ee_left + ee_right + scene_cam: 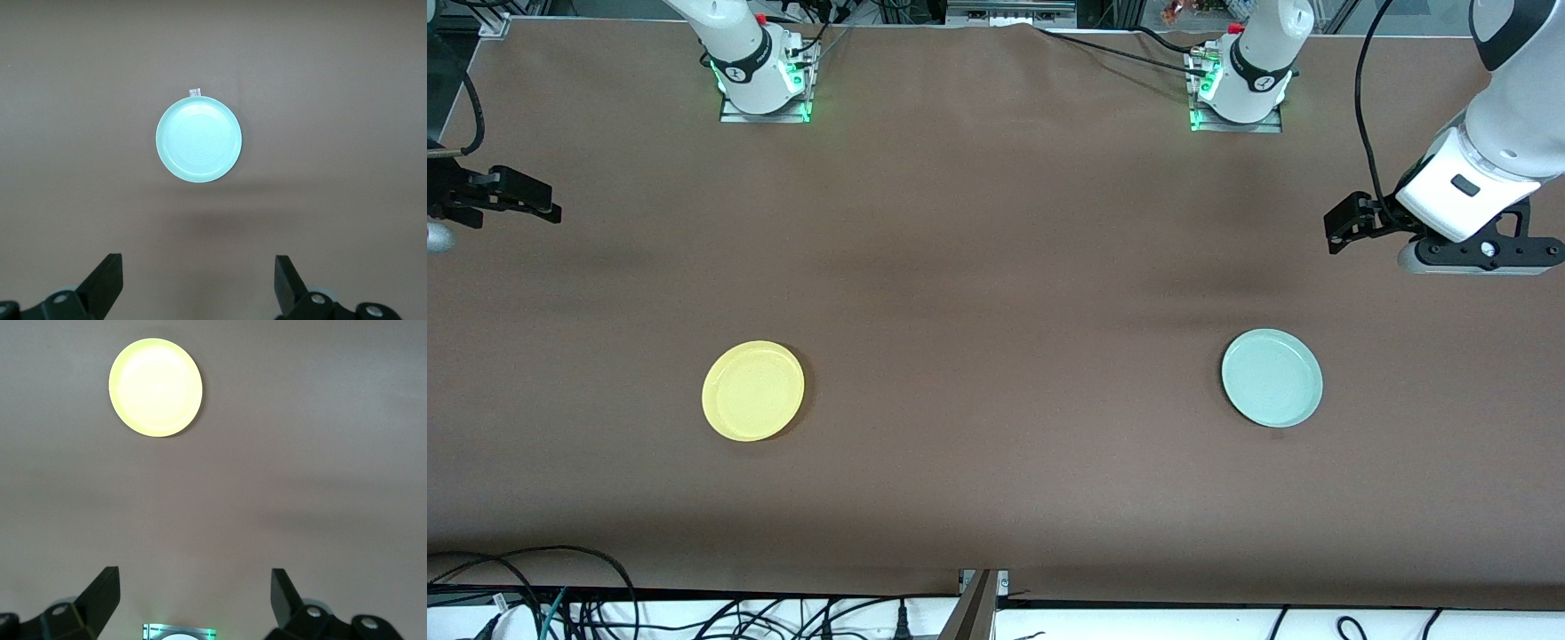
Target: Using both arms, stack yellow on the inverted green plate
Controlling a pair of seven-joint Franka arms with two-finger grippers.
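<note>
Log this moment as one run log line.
left tool open, raised | right tool open, raised | yellow plate, green plate apart, yellow upright, green inverted

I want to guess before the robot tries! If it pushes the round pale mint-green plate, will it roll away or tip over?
The round, pale mint-green plastic plate probably won't roll: it lies flat on the brown table. It looks thin and shallow, so it is likely light and would slide when pushed. Its low rim gives the fingers little to pinch, so it might slip.
</note>
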